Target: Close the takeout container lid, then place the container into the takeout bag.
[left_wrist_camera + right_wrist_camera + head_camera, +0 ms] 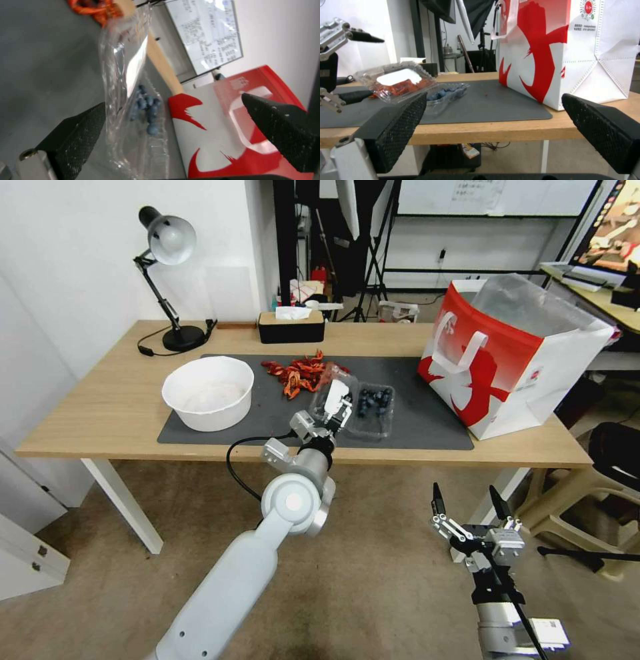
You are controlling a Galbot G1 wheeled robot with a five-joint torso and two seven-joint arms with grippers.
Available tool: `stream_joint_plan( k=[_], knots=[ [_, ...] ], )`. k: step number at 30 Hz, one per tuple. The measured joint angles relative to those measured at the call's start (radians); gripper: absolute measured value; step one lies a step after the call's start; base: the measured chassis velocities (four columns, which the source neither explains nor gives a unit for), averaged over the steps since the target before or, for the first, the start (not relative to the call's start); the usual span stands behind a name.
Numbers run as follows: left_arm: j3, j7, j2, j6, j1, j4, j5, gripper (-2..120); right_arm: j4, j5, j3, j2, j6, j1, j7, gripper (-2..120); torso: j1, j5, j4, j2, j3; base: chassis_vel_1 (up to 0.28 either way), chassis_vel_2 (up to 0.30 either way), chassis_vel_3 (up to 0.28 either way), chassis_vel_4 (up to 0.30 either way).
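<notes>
Left tool [331, 415], fingers spread wide, straddles the raised clear hinged lid with white sticker [335, 395] of the small clear plastic clamshell container of blueberries [375, 409], on the dark mat at the desk's 6 o'clock edge. The red-and-white paper bag [513, 360] stands at 3 o'clock. Right tool [470, 507] waits wide open below the desk. Risks: the thin lid may flex and fail to latch, or the light box may skid

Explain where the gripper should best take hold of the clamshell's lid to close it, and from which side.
Probably the lid's raised free edge, opposite the hinge, coming from the bowl side. The lid stands tilted up over the takeout container's blueberry tray, so that edge is exposed; the open left gripper already straddles it.
</notes>
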Motion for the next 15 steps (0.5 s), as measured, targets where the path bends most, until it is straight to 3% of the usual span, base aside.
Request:
stream_joint_plan(
  k=[7,15],
  knots=[
    [0.028,0.13,0.042,0.005,0.001,0.004,0.116,100,0.002,-0.006,-0.002,0.002,0.004,-0.002,0.0,100,0.0,0.0,0.0,0.0,0.0,0.0,0.0,0.0,0.0],
    [0.048,0.179,0.053,0.007,-0.016,0.007,0.147,100,0.008,-0.012,-0.004,0.005,0.006,-0.004,0.001,100,0.0,0.0001,0.0,0.0,0.0,0.0,0.0,0.0,0.0]
  ],
)
